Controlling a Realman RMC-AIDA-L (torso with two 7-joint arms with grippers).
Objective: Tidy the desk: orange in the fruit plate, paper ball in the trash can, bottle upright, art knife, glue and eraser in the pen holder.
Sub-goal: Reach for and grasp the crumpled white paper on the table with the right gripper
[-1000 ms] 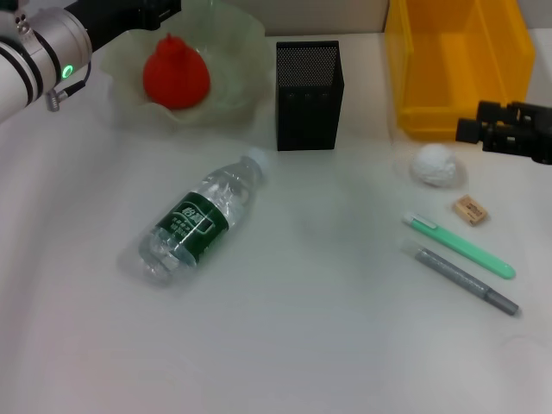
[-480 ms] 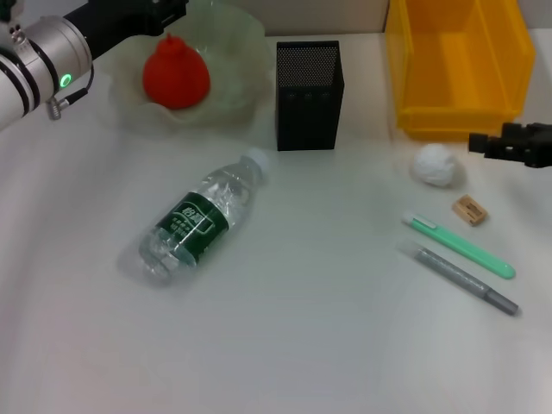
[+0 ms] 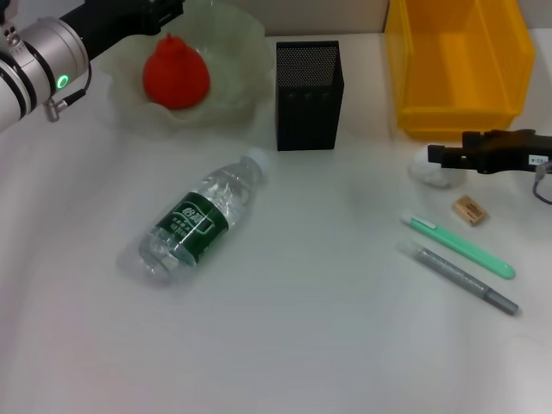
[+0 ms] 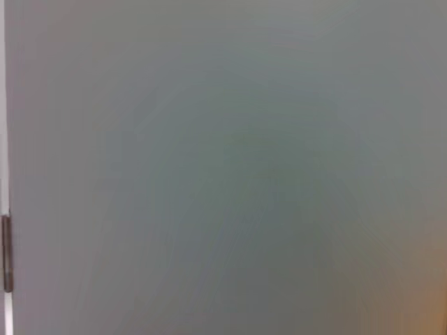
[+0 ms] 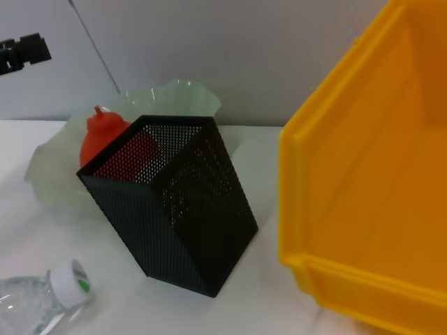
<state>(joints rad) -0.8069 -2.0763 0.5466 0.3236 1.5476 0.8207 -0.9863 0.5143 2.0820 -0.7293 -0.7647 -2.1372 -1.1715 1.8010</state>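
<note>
**Q:** While my head camera looks down on the surface [image 3: 285, 345], where is everything?

**A:** My right hand [image 3: 435, 156] reaches in from the right edge and sits over the paper ball [image 3: 424, 170], which peeks out white beneath the tips. I cannot tell whether its fingers are apart or together. The eraser [image 3: 470, 210] lies just below it, with a green art knife [image 3: 459, 247] and a grey glue pen [image 3: 461, 279] lower right. The bottle [image 3: 200, 216] lies on its side left of centre, cap toward the pen holder [image 3: 309, 95]. The orange [image 3: 175, 74] rests in the fruit plate [image 3: 233, 52], upper left. The trash can [image 3: 457, 65] fills the upper right.

**Q:** And my left hand?

**A:** My left arm [image 3: 52, 56] crosses the upper left corner; the hand itself runs off the top edge there, so I cannot tell how it stands.

**Q:** What do my wrist cameras add?

**A:** The right one shows the pen holder's [image 5: 174, 216] open mesh mouth, the orange [image 5: 105, 136] behind it in the plate [image 5: 174, 98], the bottle's cap [image 5: 70, 279] and the can's yellow wall [image 5: 363, 202], but not the paper ball. The left one shows only grey blur.
</note>
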